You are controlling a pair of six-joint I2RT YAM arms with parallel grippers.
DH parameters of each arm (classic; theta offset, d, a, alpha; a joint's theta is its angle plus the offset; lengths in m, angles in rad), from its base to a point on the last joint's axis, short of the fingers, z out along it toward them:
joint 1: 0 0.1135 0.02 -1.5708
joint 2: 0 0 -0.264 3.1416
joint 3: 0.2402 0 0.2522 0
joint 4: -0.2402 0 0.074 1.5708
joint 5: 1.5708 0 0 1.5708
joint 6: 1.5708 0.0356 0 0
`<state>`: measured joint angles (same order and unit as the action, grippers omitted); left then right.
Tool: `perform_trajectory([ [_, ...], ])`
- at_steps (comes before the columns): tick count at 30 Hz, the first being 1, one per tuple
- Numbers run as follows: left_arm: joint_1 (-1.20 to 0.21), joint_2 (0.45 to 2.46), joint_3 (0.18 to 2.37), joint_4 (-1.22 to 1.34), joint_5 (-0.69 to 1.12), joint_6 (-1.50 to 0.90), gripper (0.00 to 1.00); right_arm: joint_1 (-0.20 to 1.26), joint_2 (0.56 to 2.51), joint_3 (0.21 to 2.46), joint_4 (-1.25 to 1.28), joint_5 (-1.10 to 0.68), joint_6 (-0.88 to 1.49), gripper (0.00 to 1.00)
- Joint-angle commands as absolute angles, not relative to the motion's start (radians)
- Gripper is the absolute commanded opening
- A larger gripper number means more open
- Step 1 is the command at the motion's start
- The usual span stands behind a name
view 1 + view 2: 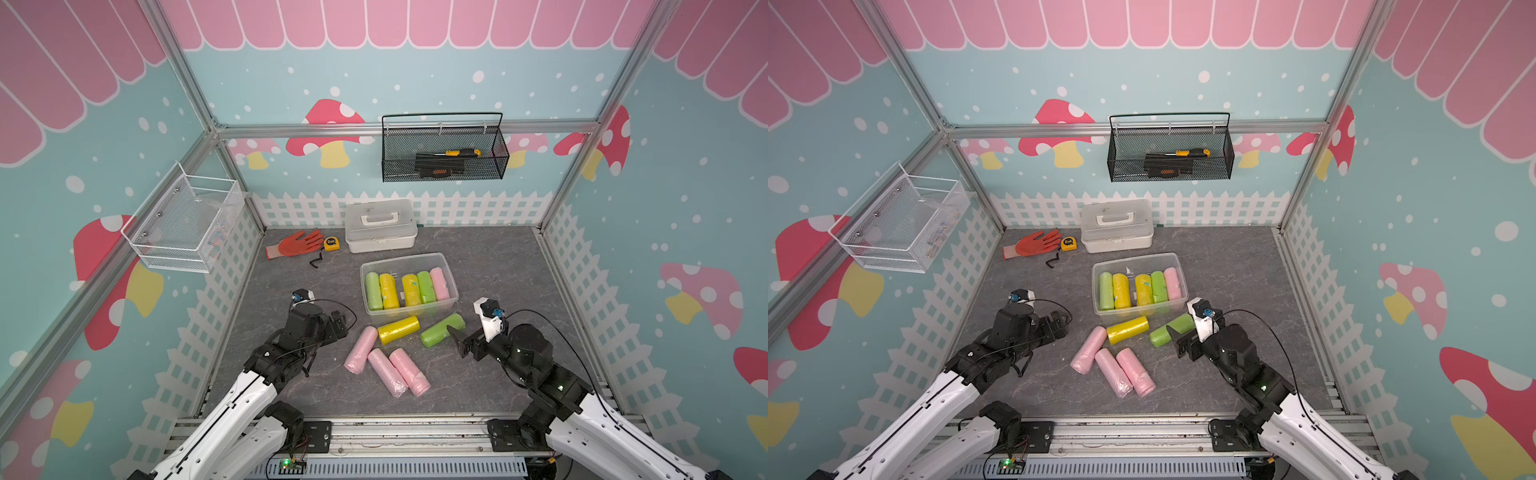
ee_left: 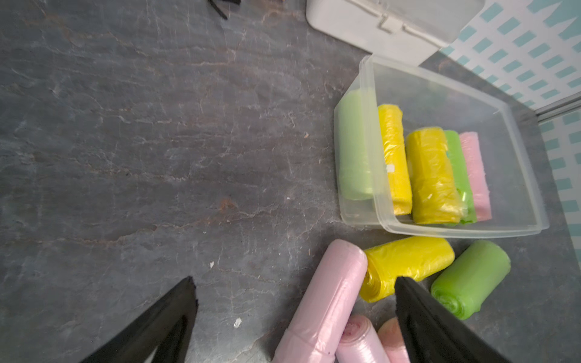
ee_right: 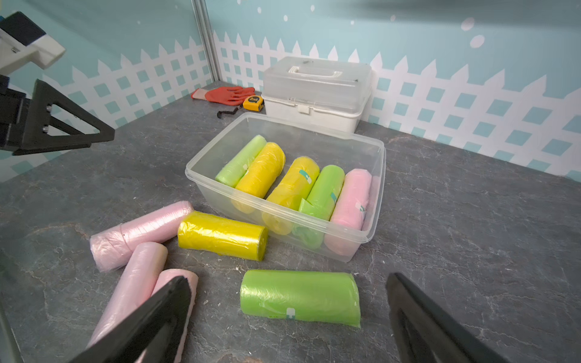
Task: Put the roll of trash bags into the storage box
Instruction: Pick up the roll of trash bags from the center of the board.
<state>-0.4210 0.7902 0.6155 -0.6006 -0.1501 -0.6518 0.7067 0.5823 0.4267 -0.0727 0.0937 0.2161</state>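
**Both Grippers Open and Empty; Five Rolls Boxed, Five Loose**

The storage box (image 1: 405,262) is seen near the middle of the tabletop (image 1: 498,270), just in front of the white case (image 1: 380,226). Five boxed rolls (image 1: 409,289) of trash bags are laid side by side in it: green, yellow, yellow, green and pink.

Five more rolls are left on the tabletop outside the box. A yellow roll (image 1: 399,329) and a green roll (image 1: 442,330) are found just beside its near wall. Three pink rolls (image 1: 387,372) are spread nearer the robot; one is touched at its end by the yellow roll, and the other two are pressed side by side.

The left gripper (image 2: 294,279) is held wide open with nothing between its jaws, to the left of the loose rolls. The right gripper (image 3: 289,278) is likewise spread wide and empty. The green roll is seen flat on the tabletop just ahead of it, apart from both jaws.

An orange glove (image 1: 297,244) and a yellow tape measure (image 1: 331,243) are placed left of the white case. A black mesh basket (image 1: 444,151) with tools inside is hung on the rear wall.
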Motion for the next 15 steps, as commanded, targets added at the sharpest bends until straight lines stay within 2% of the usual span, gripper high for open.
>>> perform_trajectory([
  [1,-0.419,0.8,0.618,-0.685,-0.084,-0.651,0.98,0.706,0.636,0.458,-0.047,0.077,0.204,0.99],
  [10,-0.598,0.987,0.65,-0.686,-0.11,-0.676,0.96,0.707,0.664,0.471,-0.058,0.068,0.207,0.99],
  [15,-0.641,1.128,0.675,-0.68,-0.108,-0.663,0.93,0.706,0.635,0.468,-0.063,0.073,0.206,0.99],
])
